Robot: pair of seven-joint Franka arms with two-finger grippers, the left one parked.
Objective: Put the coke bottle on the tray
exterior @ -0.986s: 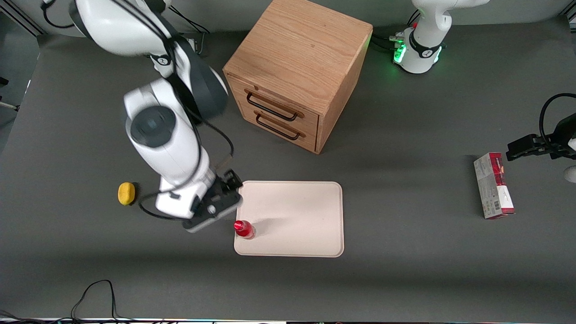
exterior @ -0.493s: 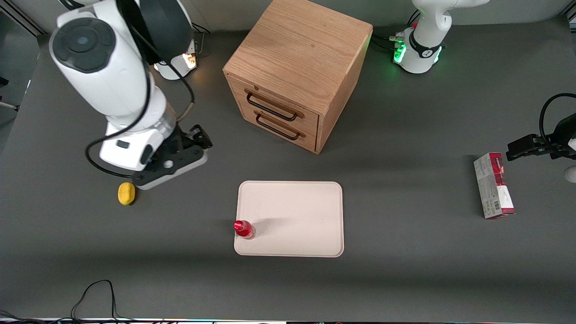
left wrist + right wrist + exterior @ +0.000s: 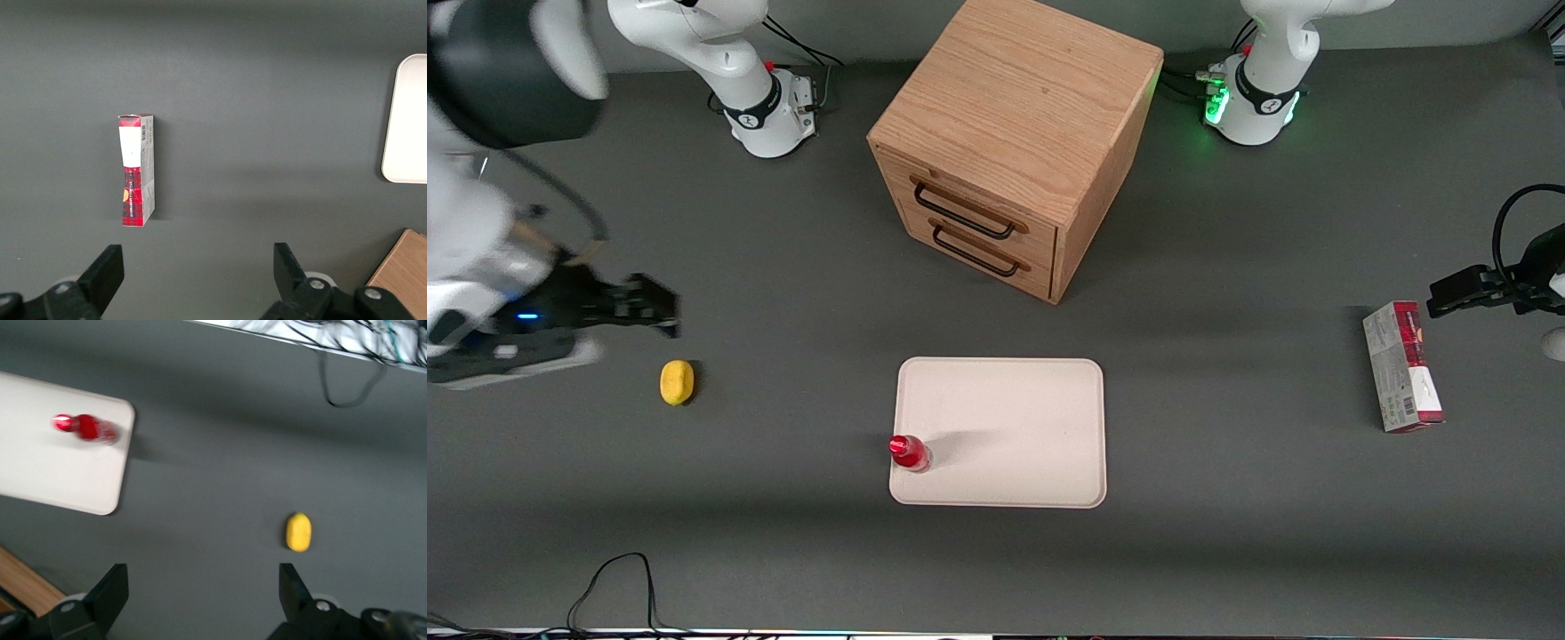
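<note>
The small red coke bottle stands upright on the cream-white tray, at the tray's corner nearest the front camera on the working arm's side. It also shows in the right wrist view on the tray. My right gripper is high above the table, well away from the tray toward the working arm's end, above and beside the yellow lemon. Its fingers are wide open and empty.
A wooden two-drawer cabinet stands farther from the front camera than the tray. A red-and-grey carton lies toward the parked arm's end and shows in the left wrist view. The lemon shows in the right wrist view. A black cable lies near the table's front edge.
My right arm has swung up and away from the tray toward its own end of the table, passing over the lemon. The bottle stays standing on the tray.
</note>
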